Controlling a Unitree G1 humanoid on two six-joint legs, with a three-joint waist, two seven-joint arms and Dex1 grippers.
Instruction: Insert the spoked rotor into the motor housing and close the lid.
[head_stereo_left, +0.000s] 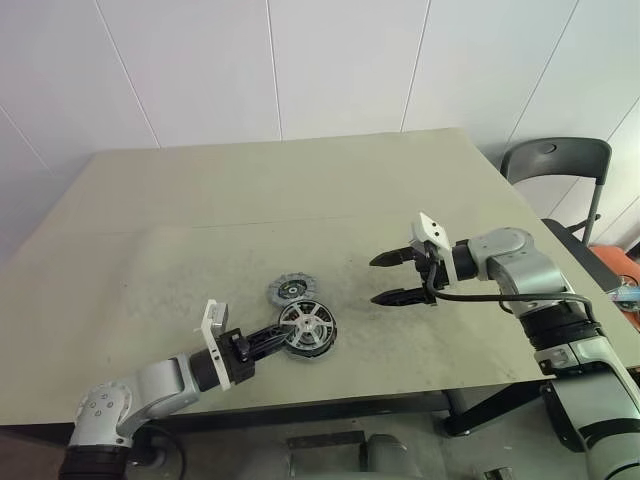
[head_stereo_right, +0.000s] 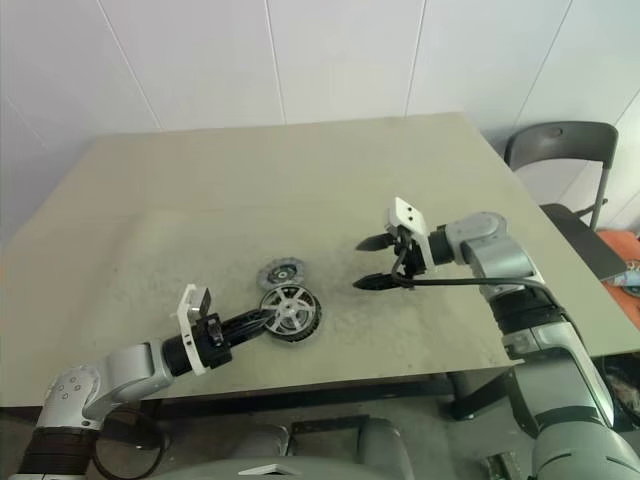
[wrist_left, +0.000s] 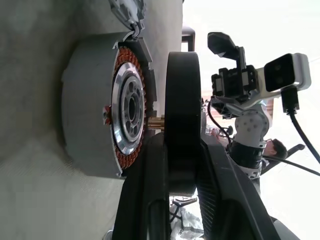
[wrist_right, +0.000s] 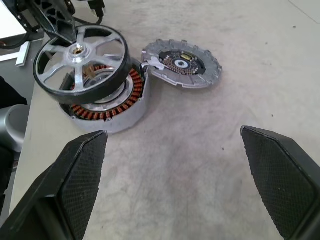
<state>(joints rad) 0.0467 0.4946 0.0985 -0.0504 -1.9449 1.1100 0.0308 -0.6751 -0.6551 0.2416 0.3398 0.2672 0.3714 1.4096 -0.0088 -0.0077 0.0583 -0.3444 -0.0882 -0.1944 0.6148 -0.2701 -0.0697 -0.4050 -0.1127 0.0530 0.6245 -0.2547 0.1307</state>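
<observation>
Beige table (head_stereo_left: 250, 200), dark chair (head_stereo_left: 556, 163) beside

We see a beige table (head_stereo_left: 250, 220), white panelled wall (head_stereo_left: 300, 60) at 12 o'clock, dark chair (head_stereo_left: 556, 165) at 2 o'clock.

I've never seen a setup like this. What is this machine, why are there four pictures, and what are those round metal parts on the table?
It is a humanoid robot with two arms. Two pictures come from cameras in its head, looking down at the table; the other two from a camera on each wrist. The left gripper is shut on the spoked rotor, holding it just above the motor housing, whose copper windings show inside. The lid, a grey notched disc, lies flat beside the housing. The right gripper hangs open above the table, holding nothing.
</observation>
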